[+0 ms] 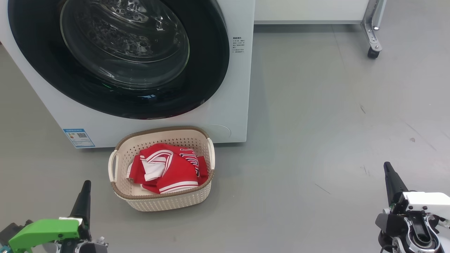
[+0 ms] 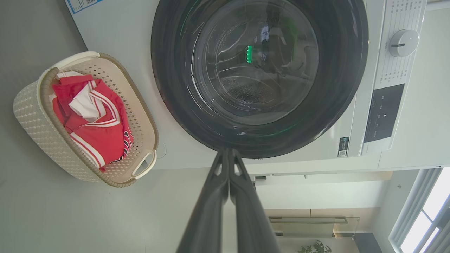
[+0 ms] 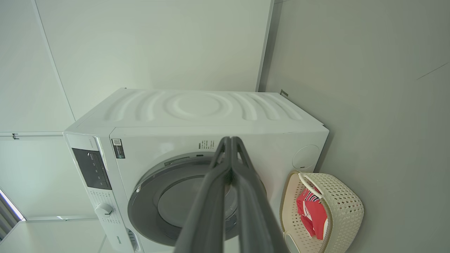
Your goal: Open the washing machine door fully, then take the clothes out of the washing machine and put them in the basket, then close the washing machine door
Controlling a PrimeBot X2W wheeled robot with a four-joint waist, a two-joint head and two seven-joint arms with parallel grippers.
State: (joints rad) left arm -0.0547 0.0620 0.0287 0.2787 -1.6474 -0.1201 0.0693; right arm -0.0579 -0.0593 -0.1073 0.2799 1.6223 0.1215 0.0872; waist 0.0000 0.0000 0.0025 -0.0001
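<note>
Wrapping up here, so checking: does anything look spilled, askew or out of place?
Nothing stands out: the clothes lie inside the upright basket, none on the floor, and the washing machine door looks shut.

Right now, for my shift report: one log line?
door shut | clothes in basket | left tool shut, empty | right tool shut, empty

Bright even light, reflections on the washing machine door (image 1: 121, 52), wrist views warped at edges.
</note>
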